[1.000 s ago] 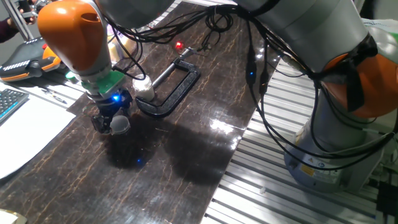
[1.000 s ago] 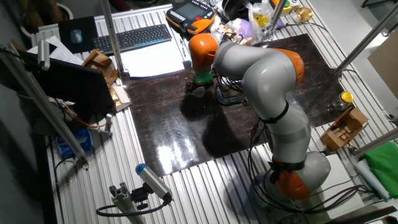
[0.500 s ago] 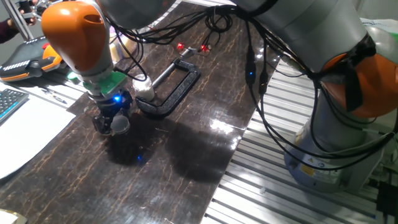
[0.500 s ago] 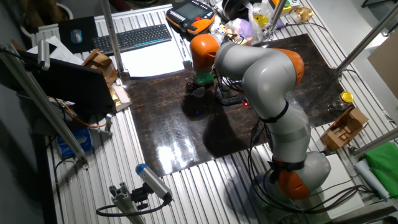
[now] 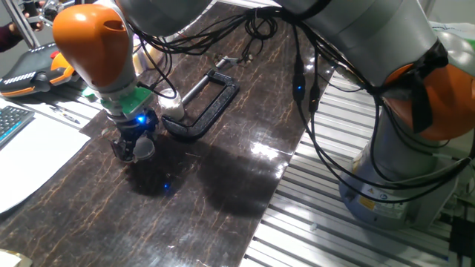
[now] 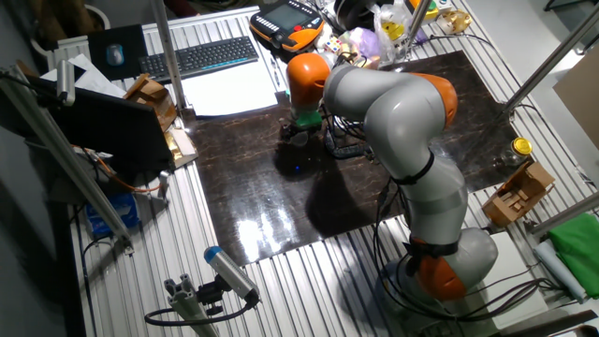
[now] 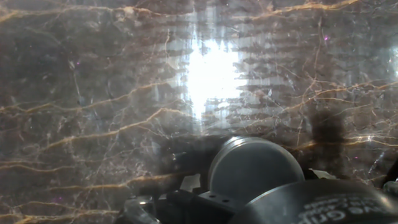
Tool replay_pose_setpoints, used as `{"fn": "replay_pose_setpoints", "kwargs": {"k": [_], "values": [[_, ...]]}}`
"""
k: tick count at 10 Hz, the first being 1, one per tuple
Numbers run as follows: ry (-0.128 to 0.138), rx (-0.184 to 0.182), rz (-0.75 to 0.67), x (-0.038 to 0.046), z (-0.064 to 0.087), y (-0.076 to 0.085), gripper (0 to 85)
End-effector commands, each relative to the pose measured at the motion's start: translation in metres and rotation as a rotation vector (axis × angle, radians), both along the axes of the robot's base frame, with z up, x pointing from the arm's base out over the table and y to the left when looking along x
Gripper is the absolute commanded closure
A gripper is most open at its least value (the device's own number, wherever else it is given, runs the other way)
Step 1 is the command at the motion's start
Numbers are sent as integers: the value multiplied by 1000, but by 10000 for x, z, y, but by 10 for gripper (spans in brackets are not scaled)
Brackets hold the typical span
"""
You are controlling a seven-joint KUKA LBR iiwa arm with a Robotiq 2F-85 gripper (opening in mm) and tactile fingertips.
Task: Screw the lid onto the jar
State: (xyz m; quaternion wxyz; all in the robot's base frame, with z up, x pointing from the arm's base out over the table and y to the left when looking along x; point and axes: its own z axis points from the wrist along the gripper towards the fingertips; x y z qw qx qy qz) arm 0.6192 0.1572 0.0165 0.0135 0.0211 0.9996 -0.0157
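Here the gripper (image 5: 134,147) is about to grip the lid (image 5: 141,150), jaws still open around it; the jar (image 5: 173,110) sits at two o'clock, awaiting carry and alignment.

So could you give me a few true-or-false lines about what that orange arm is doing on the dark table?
1. The tool is open around the lid just above the table. True.
2. The lid is already screwed onto the jar. False: the jar stands apart, beside the clamp.
3. The black clamp lies flat on the table. True.
4. The keyboard sits on the dark table. False: it is off its far edge.
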Motion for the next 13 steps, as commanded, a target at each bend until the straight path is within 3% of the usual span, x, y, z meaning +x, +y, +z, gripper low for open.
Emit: {"fn": "replay_pose_setpoints", "kwargs": {"k": [1,5,7,8,13], "values": [[-2,0,0,1,2,1,30],[-6,-3,11,-2,10,9,170],[-9,-10,8,-3,38,17,130],[-11,-20,7,-4,81,20,153],[-7,-40,-13,-8,369,-2,150]]}}
